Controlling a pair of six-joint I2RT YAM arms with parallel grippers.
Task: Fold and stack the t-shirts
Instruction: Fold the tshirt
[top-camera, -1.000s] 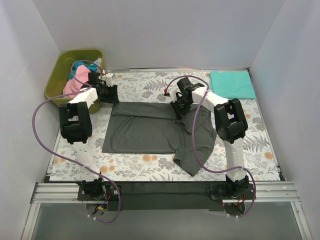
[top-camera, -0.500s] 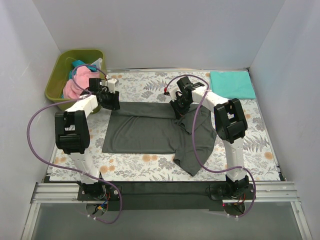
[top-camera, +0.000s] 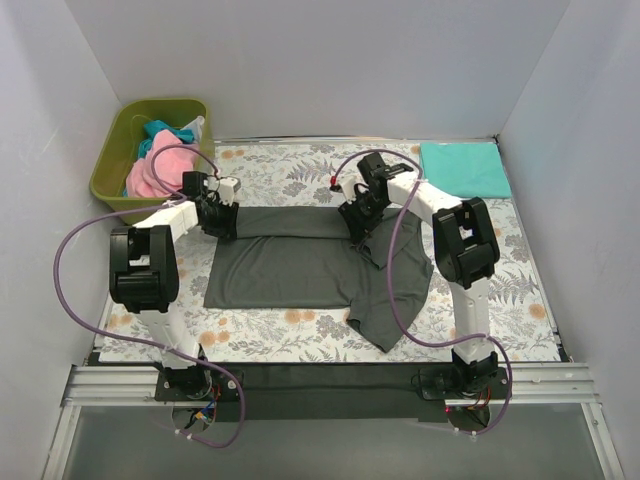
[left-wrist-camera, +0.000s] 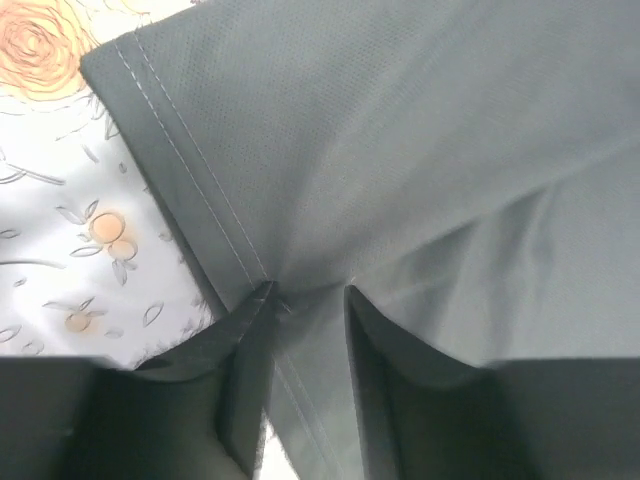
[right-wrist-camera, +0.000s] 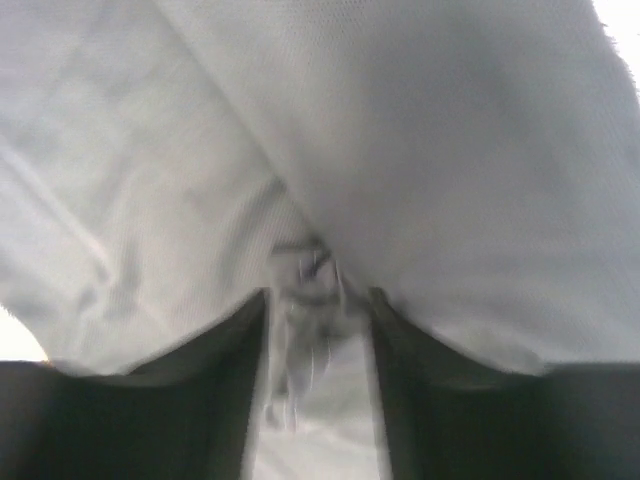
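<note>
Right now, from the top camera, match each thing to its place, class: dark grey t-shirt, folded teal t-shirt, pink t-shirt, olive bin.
Things
1. dark grey t-shirt
2. folded teal t-shirt
3. pink t-shirt
4. olive bin

Places
A. far left corner
B. inside the olive bin
C. spread out in the middle of the table
D. far right corner of the table

Pairs: 1-C, 2-D, 3-B, 4-A
</note>
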